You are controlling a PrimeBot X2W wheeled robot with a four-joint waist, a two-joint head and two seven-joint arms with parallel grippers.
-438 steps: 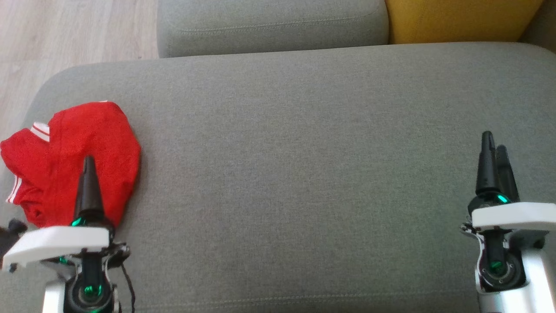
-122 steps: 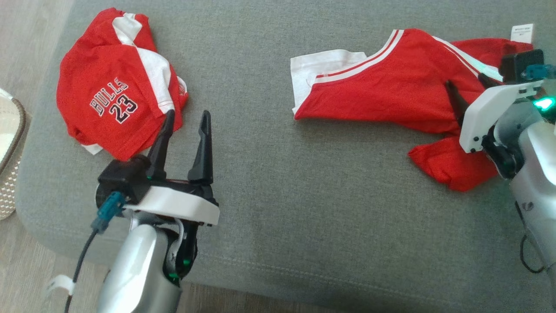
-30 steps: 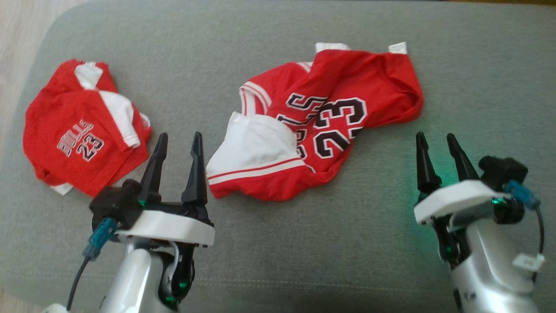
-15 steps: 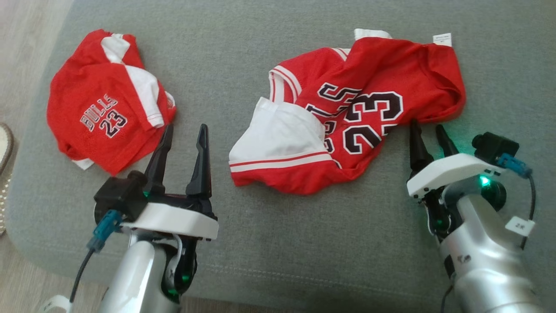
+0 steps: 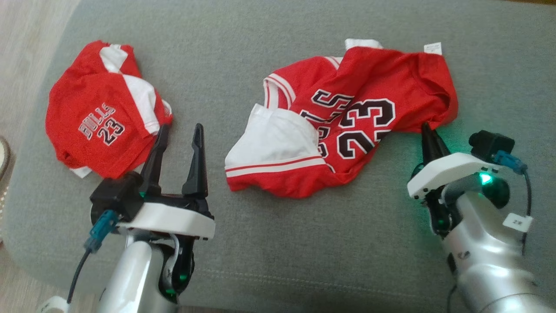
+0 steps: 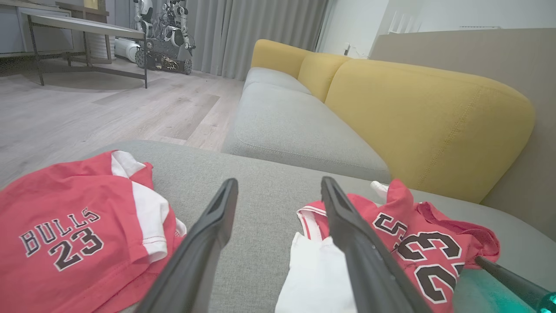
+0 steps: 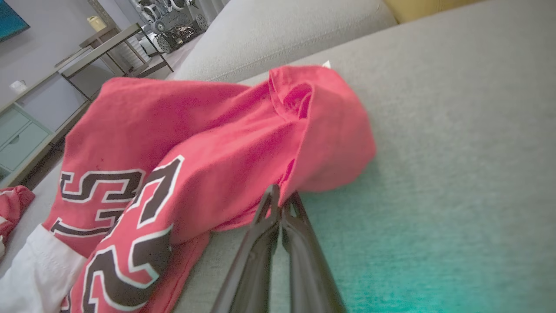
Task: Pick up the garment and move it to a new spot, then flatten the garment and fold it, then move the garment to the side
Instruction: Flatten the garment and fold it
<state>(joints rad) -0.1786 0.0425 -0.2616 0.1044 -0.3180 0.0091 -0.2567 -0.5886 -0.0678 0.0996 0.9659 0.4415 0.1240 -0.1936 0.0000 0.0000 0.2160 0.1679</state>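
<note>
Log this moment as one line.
step: grasp | right claw: shut on jersey edge | left claw: open | jersey: crumpled on sofa

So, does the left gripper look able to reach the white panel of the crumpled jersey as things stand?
Probably yes: the left gripper is open, and only bare grey cushion separates it from the white panel of the jersey, just to its right.

The right pincer (image 7: 281, 196) is closed at its tips on the edge of the jersey (image 7: 208, 143), whose lettering is partly hidden by folds.
</note>
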